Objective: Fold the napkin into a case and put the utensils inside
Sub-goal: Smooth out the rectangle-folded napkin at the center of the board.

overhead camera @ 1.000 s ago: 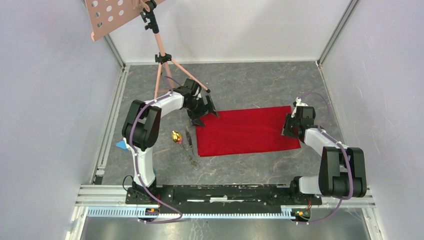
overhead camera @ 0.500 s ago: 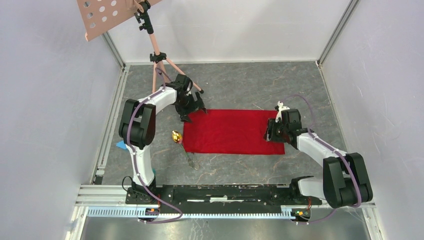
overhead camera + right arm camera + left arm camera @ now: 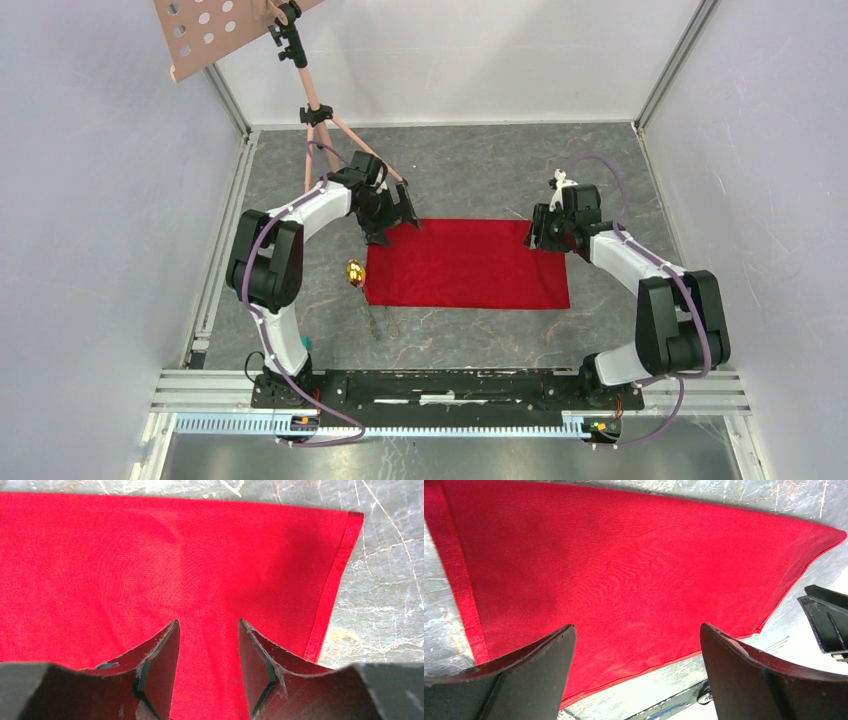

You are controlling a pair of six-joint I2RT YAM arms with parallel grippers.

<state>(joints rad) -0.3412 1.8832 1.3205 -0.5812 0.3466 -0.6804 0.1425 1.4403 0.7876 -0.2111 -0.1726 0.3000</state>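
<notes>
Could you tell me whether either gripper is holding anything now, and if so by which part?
Nothing is held. The left gripper and the right gripper both stand open over the far corners of the napkin, which lies flat.

Side-by-side robot: left arm [image 3: 310, 205] and right arm [image 3: 620, 258] — white links, black joints, looping purple cables [image 3: 262, 262], black wedge-shaped fingers [image 3: 524, 680].

Nothing readable here — no text, label, brand, number or sign shows legibly.

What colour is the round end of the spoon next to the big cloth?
Shiny gold. The spoon shows up only in the top external view.
</notes>
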